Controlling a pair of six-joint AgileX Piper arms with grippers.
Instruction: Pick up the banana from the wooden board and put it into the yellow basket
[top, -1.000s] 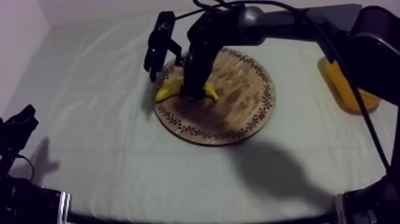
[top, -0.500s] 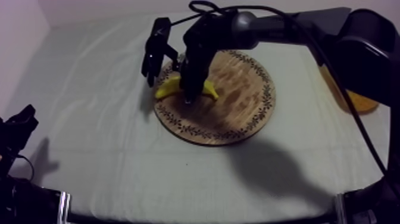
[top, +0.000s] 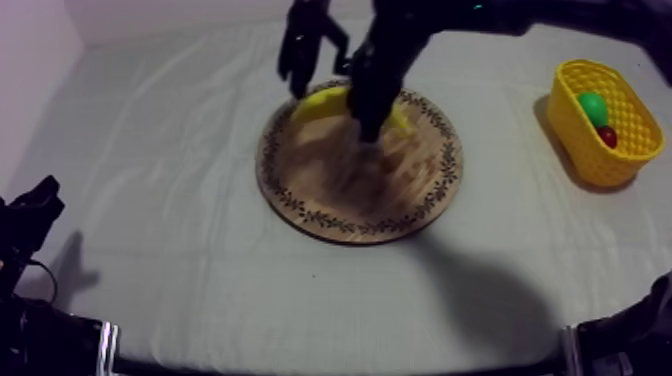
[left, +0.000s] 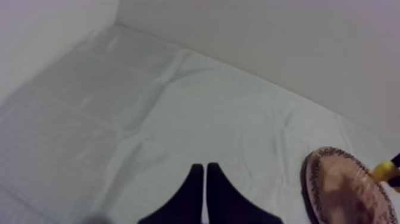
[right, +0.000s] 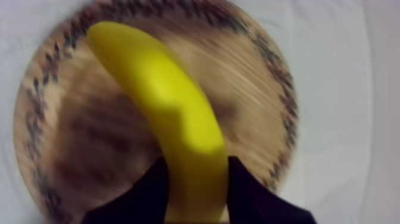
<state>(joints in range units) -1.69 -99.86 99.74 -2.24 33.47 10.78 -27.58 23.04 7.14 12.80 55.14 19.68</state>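
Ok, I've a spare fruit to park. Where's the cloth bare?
Free: the cloth left of the board, toward the left gripper, and the front strip before the board. Crowded: over the board's far rim, where the right gripper holds the banana, and the basket.

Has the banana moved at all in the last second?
Yes. The banana, gripped in the right claw, has risen from the left part of the wooden board. It now hangs over the board's far rim, a little further right.
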